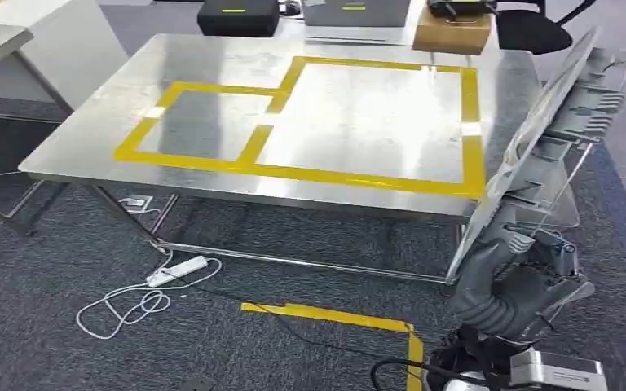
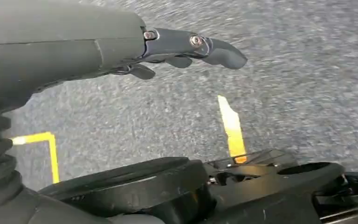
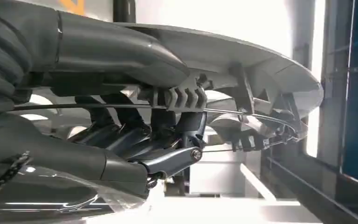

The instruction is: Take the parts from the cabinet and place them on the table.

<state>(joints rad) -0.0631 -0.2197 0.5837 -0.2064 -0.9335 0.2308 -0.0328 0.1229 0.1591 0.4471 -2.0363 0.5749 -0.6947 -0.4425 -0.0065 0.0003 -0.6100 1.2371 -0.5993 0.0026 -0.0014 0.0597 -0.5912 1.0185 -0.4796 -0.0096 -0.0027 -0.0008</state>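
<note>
Progress looks about halfway: the right hand (image 1: pixel 530 273) already holds a part (image 1: pixel 550 122) — a long silver panel with ribbed grey backing — its fingers (image 3: pixel 168 161) clenched around the ribs, at the right of the scene beside the surface's (image 1: pixel 90 147) near right corner. The yellow-taped outlines (image 1: pixel 310 173) on that surface are bare, so placing remains. The left hand (image 2: pixel 121 46) hangs over the carpet — fingers loosely extended, holding nothing.
</note>
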